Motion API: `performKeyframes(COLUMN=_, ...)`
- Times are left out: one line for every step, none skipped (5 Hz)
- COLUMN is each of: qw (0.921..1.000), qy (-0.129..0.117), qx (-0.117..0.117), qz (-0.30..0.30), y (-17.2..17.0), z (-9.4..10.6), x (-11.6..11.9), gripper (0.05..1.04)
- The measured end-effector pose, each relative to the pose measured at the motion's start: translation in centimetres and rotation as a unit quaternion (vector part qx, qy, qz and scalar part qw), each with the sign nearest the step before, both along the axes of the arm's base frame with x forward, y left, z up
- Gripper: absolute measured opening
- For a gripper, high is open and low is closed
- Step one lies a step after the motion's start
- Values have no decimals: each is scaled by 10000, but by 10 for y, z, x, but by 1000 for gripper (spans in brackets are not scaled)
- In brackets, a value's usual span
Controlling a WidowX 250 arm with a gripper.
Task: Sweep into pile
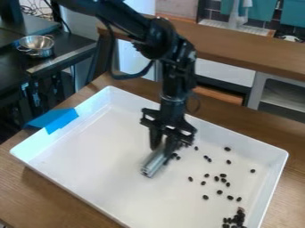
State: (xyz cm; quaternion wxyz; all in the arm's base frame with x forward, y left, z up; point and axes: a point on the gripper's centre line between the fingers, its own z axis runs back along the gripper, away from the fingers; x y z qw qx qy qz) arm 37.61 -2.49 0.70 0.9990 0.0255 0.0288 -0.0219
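- In the camera view, from where I stand, the black gripper (163, 147) hangs over the middle of the white tray (89, 164), pinching a silver tube (154, 164).
- The tube tilts down, its long way running from upper right to lower left.
- The little black beans (223, 175) are in the tray, mostly to the tube's right, some up high, many lower down (they look like tiny bugs to me).
- A small clump (238, 218) sits by the near right corner, down and right of the gripper.
- So the tube's long side, not its end, roughly faces that clump. I think a push down and right could sweep beans there, but the high ones may need their own push.
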Motion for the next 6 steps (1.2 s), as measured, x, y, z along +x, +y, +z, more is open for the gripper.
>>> performKeyframes(qw=10000, qy=-76, qx=-12, qz=39, y=-11, z=4, x=3, gripper=338)
performKeyframes(qw=9999, qy=-83, qx=-31, qz=-50, y=-23, z=3, x=2, gripper=338)
performKeyframes(qw=9997, qy=-181, qx=20, qz=-186, y=-36, z=2, x=3, gripper=338)
performKeyframes(qw=9992, qy=-232, qx=98, qz=-310, y=-36, z=0, x=4, gripper=338)
performKeyframes(qw=9986, qy=-243, qx=156, qz=-449, y=-41, z=-3, x=1, gripper=338)
performKeyframes(qw=9985, qy=-181, qx=165, qz=-497, y=-42, z=-5, x=-3, gripper=338)
